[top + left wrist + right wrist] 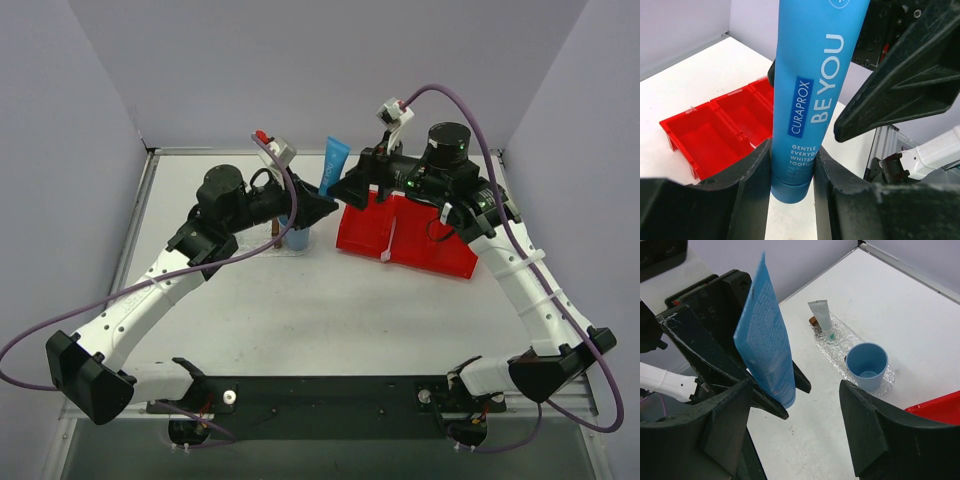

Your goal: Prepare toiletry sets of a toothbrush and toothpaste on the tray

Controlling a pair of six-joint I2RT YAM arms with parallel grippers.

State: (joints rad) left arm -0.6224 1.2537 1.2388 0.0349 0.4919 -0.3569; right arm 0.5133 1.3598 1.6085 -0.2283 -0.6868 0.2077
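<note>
Closest in the left wrist view, the left gripper [792, 172] is pinching the blue toothpaste tube [810, 90] near its cap end and holding it upright in the air. A black finger [900, 85] of the other arm is hanging just beside the tube. The red bin [715, 132] is sitting on the table [700, 75] below.

From the right wrist, the right gripper [796, 390] is standing spread wide and gripping nothing, with the blue tube just beside its left finger. Beyond it, the tray [840, 347] is carrying a white-grey toothpaste tube [821, 314] and a blue cup [867, 362].

From above, both grippers are meeting in mid-air between the cup and the red bin, with the blue tube sticking up between them. This is looking like a hand-over, or a carry toward the tray. The toothbrush is showing at the front edge of the red bin.

Next, whichever arm is taking the tube needs a firm pinch before the other lets go. It then needs to lay the tube flat in the tray beside the white-grey one. The cup is taking up one end of the tray and the two arms are crowding each other, so space is tight.
</note>
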